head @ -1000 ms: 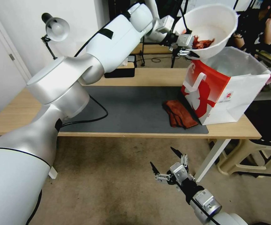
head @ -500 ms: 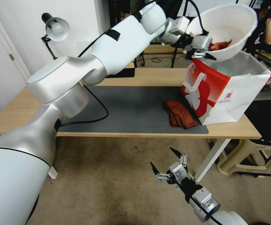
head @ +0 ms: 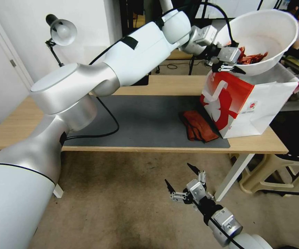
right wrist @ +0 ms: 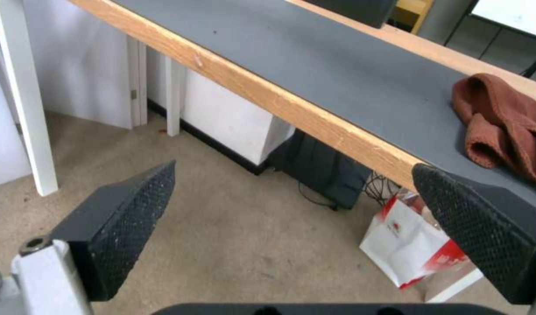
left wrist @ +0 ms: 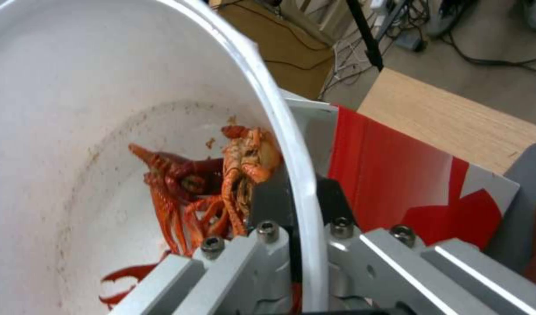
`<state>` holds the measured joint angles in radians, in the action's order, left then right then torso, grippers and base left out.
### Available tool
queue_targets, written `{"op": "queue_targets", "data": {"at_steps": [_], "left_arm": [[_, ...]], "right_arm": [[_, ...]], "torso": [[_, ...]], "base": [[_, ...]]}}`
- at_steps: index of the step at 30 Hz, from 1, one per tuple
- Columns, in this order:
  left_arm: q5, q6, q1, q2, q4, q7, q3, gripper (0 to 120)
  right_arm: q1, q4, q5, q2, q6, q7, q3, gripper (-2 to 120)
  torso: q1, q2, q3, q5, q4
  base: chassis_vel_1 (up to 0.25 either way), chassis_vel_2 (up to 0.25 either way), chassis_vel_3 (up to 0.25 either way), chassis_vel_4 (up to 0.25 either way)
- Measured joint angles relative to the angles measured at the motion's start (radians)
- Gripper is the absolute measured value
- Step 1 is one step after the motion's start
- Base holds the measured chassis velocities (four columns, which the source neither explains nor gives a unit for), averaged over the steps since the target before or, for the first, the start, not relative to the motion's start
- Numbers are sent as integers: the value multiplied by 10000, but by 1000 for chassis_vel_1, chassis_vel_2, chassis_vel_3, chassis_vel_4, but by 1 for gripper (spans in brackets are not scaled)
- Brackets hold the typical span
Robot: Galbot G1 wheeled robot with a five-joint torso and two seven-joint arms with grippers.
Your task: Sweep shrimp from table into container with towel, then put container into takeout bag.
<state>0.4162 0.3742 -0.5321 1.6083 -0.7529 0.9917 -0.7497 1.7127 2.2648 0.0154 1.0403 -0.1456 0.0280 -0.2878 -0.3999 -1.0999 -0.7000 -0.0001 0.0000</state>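
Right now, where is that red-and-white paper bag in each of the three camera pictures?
Head view: the bag stands on the table's right end, under the white bowl held by the left gripper.
Left wrist view: its red side shows just beyond the bowl's rim.
Right wrist view: that bag is not in it.
Shared landmark: the brown towel on the grey mat.

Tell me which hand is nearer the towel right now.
The right hand. It hangs open below the table's front edge, just in front of the towel. The left hand is up above the takeout bag, clamped on the container's rim.
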Motion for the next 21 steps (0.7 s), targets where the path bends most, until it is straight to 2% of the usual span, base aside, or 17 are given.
{"op": "queue_targets", "data": {"at_steps": [4, 6, 9, 15, 18, 19, 21], "left_arm": [[54, 23, -27, 0, -77, -122, -144, 0], [96, 32, -32, 0, -154, -238, -285, 6], [106, 37, -44, 0, -189, -325, -361, 8], [80, 119, -90, -1, -186, -524, -420, 32], [76, 155, -99, -1, -168, -565, -420, 34], [71, 200, -125, -2, -133, -684, -430, 46], [72, 211, -133, -2, -131, -738, -438, 50]], "right_arm": [[6, 5, 10, 24, 2, 3, 0, 100], [14, 23, 16, 48, 4, 3, -3, 100], [19, 37, 23, 67, 5, 3, -4, 100], [15, 40, 67, 134, 13, 11, 25, 100], [12, 41, 74, 146, 15, 13, 38, 100], [5, 41, 86, 161, 17, 19, 53, 100], [-5, 40, 87, 165, 19, 20, 56, 100]], "torso": [[0, 0, 0, 0, 0], [0, 0, 0, 0, 0], [0, 0, 0, 0, -1], [0, 0, 0, 0, -1], [-1, 0, 0, 0, -1], [0, 0, 0, 0, 0], [0, -1, 0, 0, 0]], "base": [[0, 0, 0, 0], [0, 0, 0, 0], [0, 0, 0, 0], [0, 0, 0, 0], [0, 0, 0, 0], [0, 0, 0, 0], [0, 0, 0, 0]]}}
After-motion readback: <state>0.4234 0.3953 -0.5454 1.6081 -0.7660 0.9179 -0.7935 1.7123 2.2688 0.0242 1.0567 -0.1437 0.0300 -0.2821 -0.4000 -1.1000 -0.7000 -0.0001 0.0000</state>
